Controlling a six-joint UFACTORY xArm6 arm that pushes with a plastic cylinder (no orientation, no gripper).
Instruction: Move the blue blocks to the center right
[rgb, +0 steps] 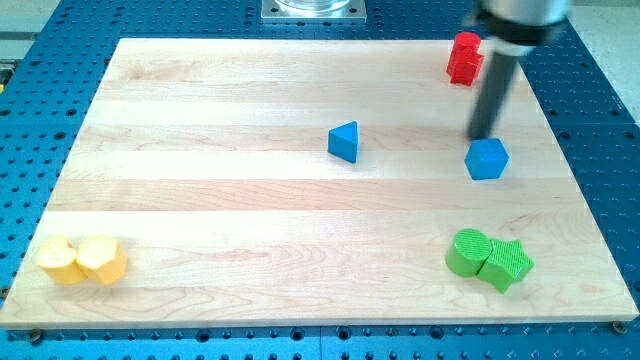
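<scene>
A blue triangular block (344, 141) lies near the board's middle. A blue hexagonal block (487, 158) lies at the view's right, at mid height. My tip (481, 137) stands just above and slightly left of the blue hexagonal block, very close to its top edge; I cannot tell if it touches. The triangular block is well to the left of my tip.
A red block (464, 57) sits at the top right, behind the rod. Two green blocks (488, 259) touch at the bottom right. Two yellow blocks (83, 260) touch at the bottom left. The wooden board (200, 200) lies on a blue perforated table.
</scene>
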